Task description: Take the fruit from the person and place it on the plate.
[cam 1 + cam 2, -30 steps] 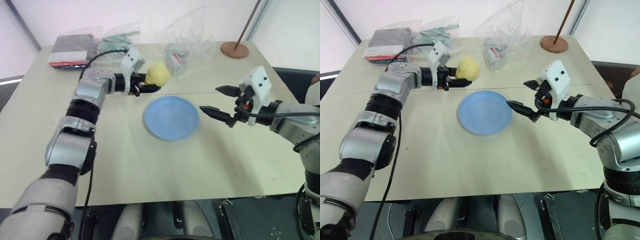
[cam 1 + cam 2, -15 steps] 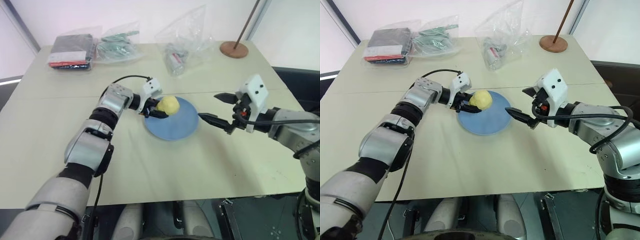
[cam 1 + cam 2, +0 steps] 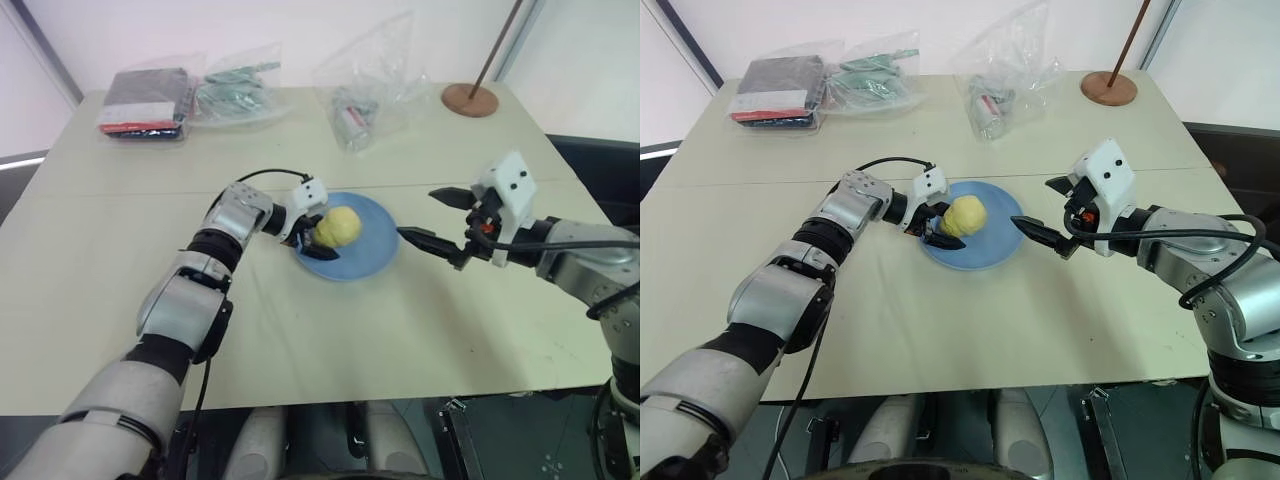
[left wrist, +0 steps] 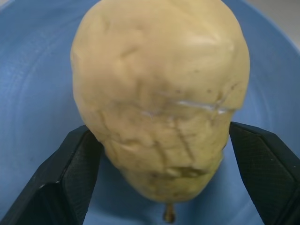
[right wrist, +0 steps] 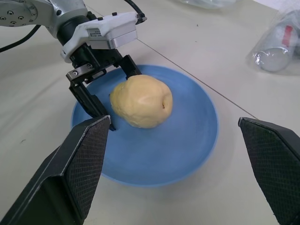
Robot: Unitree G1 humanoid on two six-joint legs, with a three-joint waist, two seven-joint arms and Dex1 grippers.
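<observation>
The pale yellow fruit [image 3: 338, 226] rests on the left part of the light-blue plate [image 3: 375, 252] at mid-table. My left gripper [image 3: 324, 236] reaches in from the left and stands open around the fruit, one finger [image 5: 93, 105] on each side with a small gap. In the left wrist view the fruit [image 4: 159, 93] sits between the two black pads [image 4: 65, 178], and the blue plate [image 4: 37, 93] lies beneath it. My right gripper [image 3: 416, 212] hovers open just right of the plate, holding nothing. The person is out of view.
Clear plastic bags [image 3: 370, 75] lie along the table's far side, beside a dark packet with a red edge [image 3: 145, 100] at the far left. A round wooden stand base with a rod [image 3: 469, 98] is at the far right corner.
My left gripper brought the fruit down and to the right from the far side onto the plate, then opened and let it go. The right arm stayed put.
</observation>
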